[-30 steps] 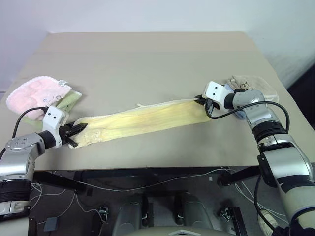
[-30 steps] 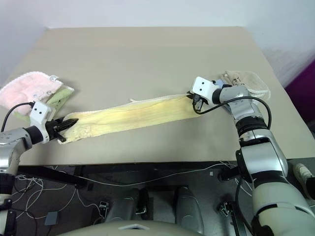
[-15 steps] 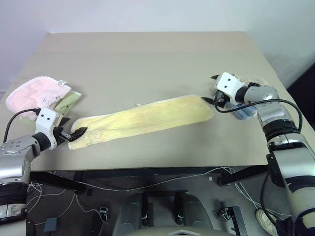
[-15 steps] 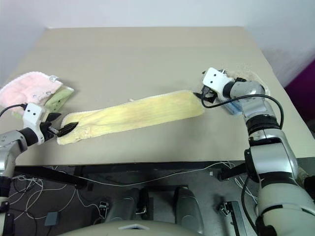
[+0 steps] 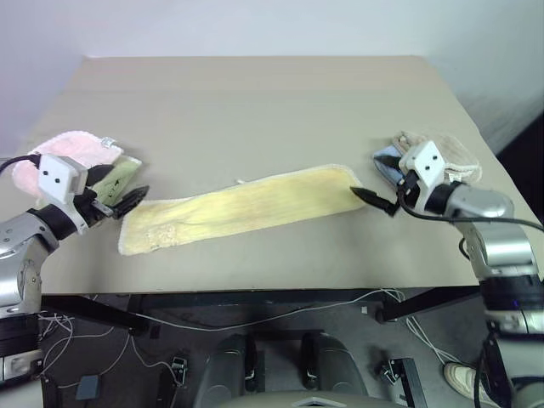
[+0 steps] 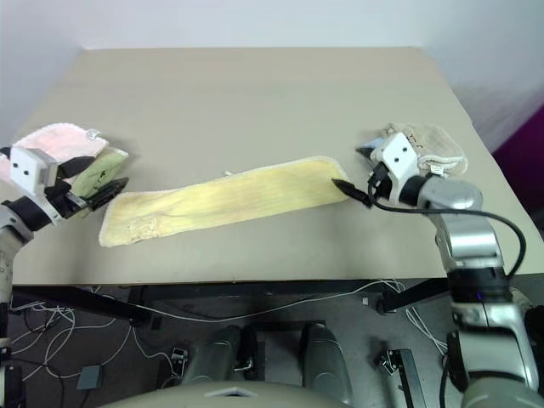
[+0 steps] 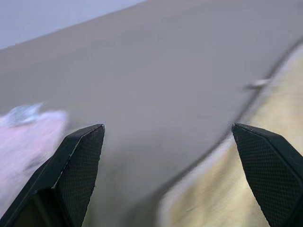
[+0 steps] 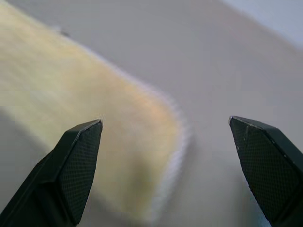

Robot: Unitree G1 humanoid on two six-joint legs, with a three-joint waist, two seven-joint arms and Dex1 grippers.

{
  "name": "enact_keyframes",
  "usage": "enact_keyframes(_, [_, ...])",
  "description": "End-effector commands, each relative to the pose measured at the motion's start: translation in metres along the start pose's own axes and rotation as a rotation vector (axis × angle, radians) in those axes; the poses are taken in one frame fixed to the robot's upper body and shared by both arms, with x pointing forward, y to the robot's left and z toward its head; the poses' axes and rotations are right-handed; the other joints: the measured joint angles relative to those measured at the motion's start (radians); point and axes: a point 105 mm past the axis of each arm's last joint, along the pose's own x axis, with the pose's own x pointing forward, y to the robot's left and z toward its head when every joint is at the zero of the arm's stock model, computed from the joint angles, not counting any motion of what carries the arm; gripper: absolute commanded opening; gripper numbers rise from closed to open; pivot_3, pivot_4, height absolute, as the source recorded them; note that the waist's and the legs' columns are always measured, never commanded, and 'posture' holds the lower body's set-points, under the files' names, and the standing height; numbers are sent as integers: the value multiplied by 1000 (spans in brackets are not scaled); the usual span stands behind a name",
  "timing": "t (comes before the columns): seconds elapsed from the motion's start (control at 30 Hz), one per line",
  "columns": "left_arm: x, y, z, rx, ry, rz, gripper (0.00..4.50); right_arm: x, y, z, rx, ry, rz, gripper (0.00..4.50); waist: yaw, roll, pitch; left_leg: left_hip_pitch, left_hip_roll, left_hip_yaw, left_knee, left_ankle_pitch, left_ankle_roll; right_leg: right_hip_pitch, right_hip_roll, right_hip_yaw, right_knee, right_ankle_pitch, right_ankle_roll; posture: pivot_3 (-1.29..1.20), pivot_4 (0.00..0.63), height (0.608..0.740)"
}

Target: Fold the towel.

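The towel point(image 5: 242, 208) lies flat on the desk point(image 5: 255, 110) as a long strip running slantwise between my arms. My left end effector point(image 5: 127, 199) is released and empty, hovering just off the strip's left end, near a pink towel point(image 5: 53, 153). My right end effector point(image 5: 374, 200) is also spread wide and empty, just beside the right end, with a beige cloth point(image 5: 442, 149) behind it.

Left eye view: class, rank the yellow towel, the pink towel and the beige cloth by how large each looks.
1. Yellow towel, clearly largest.
2. Pink towel and beige cloth look alike; each is partly hidden, so no ranking.
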Motion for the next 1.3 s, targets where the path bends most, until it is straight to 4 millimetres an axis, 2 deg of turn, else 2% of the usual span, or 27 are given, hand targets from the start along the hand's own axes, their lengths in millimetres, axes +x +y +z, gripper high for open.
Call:
enact_keyframes(0.03, [4, -16, 10, 29, -26, -91, 4500, -9, 2, 15, 240, -67, -39, 4484, 0, 0, 0, 0, 0, 0, 0, 0, 0, 0, 0, 0, 0, 0, 0, 0, 150, 740])
enact_keyframes(0.1, [9, -24, 10, 35, -26, -132, 4500, -10, 13, 9, 437, -71, -29, 4484, 2, 0, 0, 0, 0, 0, 0, 0, 0, 0, 0, 0, 0, 0, 0, 0, 150, 740])
enact_keyframes(0.23, [19, -46, 10, 61, -36, -244, 4500, -8, 32, -2, 709, -80, -45, 4484, 4, 0, 0, 0, 0, -1, 0, -2, 2, 0, -1, 0, 0, 0, -1, 0, 150, 740])
enact_keyframes(0.43, [28, -81, 15, 61, -62, -392, 4500, -6, 28, -18, 971, -76, -144, 4484, 3, 0, 0, -1, 0, -1, -1, -5, 2, -1, -1, 1, -1, 1, -2, 0, 150, 740])
enact_keyframes(0.53, [31, -94, 18, 55, -78, -441, 4500, -4, 29, -25, 1050, -59, -170, 4484, 1, 0, 0, -1, 0, -1, -1, -5, 2, -1, 0, 1, -1, 1, -2, 0, 150, 740])
enact_keyframes(0.7, [36, -104, 19, 40, -90, -467, 4500, 7, 30, -35, 1144, -38, -197, 4484, 1, 1, -1, -1, 0, 0, -1, -3, 6, -1, 2, 0, -1, 1, -2, 0, 150, 740])
enact_keyframes(0.87, [38, -107, 20, 32, -101, -468, 4500, 23, 31, -42, 1236, -47, -212, 4484, -3, 0, -1, -1, 1, 0, -1, -3, 6, -1, 5, 0, 0, 1, -1, 0, 150, 740])
enact_keyframes(1.13, [37, -111, 21, 30, -105, -468, 4500, 43, 17, -52, 1369, -89, -292, 4484, -6, -1, -2, 1, 1, 1, -1, -3, 6, 1, 6, 1, 0, 1, -1, 0, 150, 740])
enact_keyframes(1.23, [35, -111, 21, 34, -104, -459, 4500, 44, 16, -54, 1394, -102, -301, 3880, -5, -1, -3, 2, 1, 1, -1, -3, 6, 2, 6, 1, 0, 1, -1, 0, 150, 740])
enact_keyframes(1.3, [34, -112, 21, 33, -105, -457, 4500, 43, 15, -55, 1410, -110, -304, 3238, -5, -1, -3, 2, 1, 1, -1, -3, 6, 2, 6, 1, 0, 1, -1, 0, 150, 740])
